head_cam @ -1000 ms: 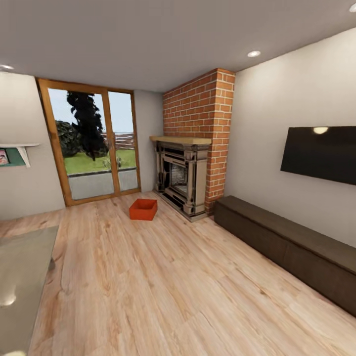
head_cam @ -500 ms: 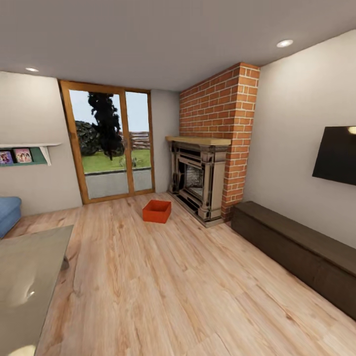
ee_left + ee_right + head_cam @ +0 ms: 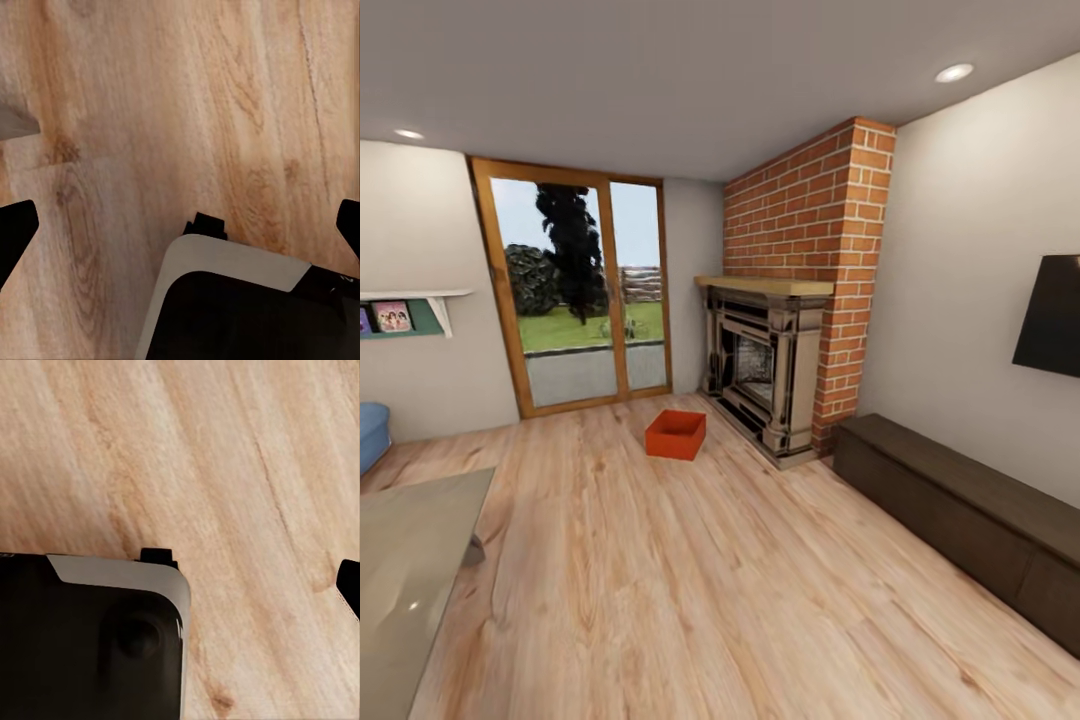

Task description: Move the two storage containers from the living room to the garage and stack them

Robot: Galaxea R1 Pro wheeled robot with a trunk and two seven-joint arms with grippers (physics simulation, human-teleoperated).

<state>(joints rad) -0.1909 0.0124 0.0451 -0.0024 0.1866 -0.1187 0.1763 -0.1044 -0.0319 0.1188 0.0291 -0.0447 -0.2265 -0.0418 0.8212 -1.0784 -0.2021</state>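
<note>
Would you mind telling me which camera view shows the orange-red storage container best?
The head view: the storage container sits whole on the wood-plank floor, between the glass door and the fireplace. Both wrist views look down at floor planks and the robot's own body.

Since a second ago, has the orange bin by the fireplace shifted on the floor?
No. The storage container keeps its spot between the glass door and the fireplace; the view itself swung.

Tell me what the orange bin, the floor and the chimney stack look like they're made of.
Storage container: looks like matte plastic, going by its uniform orange-red colour and thin straight walls, though the render leaves it open.
Floor: light wood planks with visible grain and knots, slight satin sheen; could be laminate.
Chimney stack: red brick with pale mortar joints, rough matte face.
</note>
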